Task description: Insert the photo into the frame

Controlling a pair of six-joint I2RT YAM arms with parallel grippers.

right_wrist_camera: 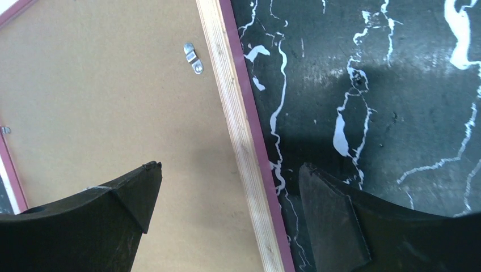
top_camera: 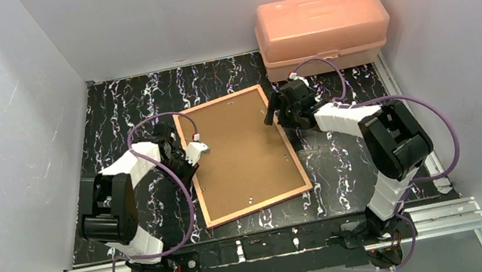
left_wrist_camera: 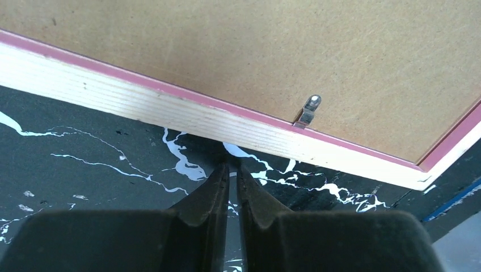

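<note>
The frame [top_camera: 292,149] lies face down in the middle of the table, its pale wood rail [left_wrist_camera: 187,110] edged in pink. A brown backing board [top_camera: 241,152] fills it, with small metal tabs [left_wrist_camera: 308,110] at the rim. The photo is hidden. My left gripper [top_camera: 194,152] sits low on the table at the frame's left rail, and in the left wrist view my left gripper [left_wrist_camera: 232,169] is shut with nothing between its fingers, the tips just short of the rail. My right gripper [top_camera: 271,110] is open above the right rail [right_wrist_camera: 241,130], one finger over the board [right_wrist_camera: 113,102] and one over the table.
A peach plastic box [top_camera: 321,28] stands at the back right, just behind my right gripper. The black marbled table top [top_camera: 121,112] is walled in by grey panels on the left, back and right. A metal tab [right_wrist_camera: 193,58] lies on the board near the right rail.
</note>
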